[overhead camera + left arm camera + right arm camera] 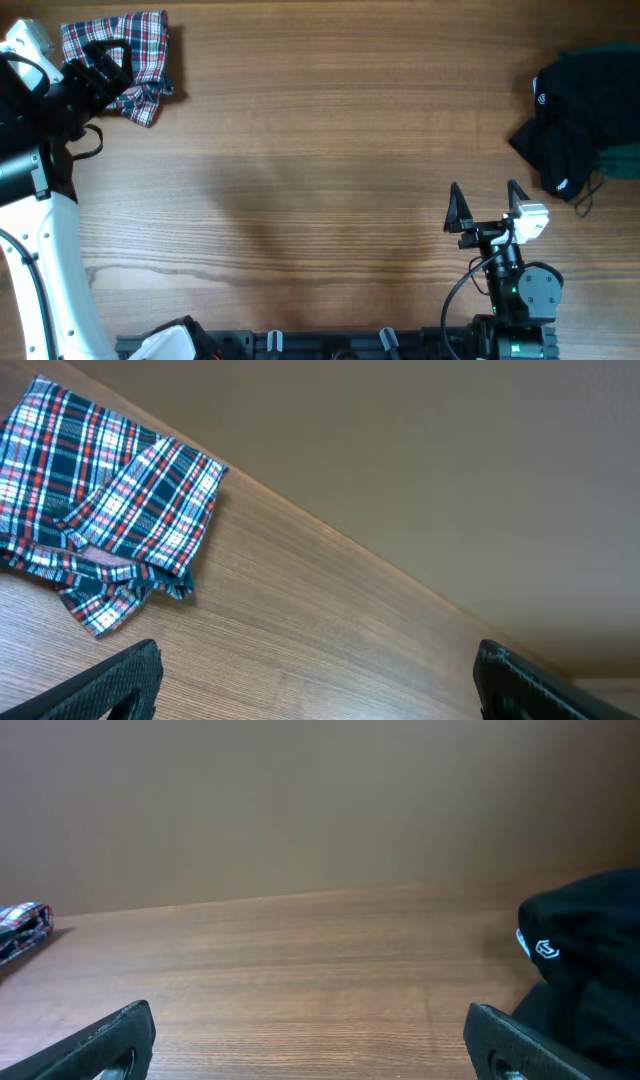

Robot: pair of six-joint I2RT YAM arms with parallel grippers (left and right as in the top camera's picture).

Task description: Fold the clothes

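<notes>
The plaid shirt [140,45] lies in a compact bundle at the table's far left corner; in the left wrist view the plaid shirt [110,510] is up and to the left of the fingers. My left gripper [118,72] hovers over its near edge, open, and the left gripper [320,695] has only bare wood between its fingers. A black garment [570,110] with a small white logo is heaped at the far right. My right gripper [487,205] stands open, low and to the left of it. The right gripper [315,1050] holds nothing, and the black garment [590,950] shows beside its right finger.
Something dark green [622,160] pokes out from under the black heap at the right edge. The wooden table [320,170] spans the view. The arm bases and a rail [300,345] line the front edge.
</notes>
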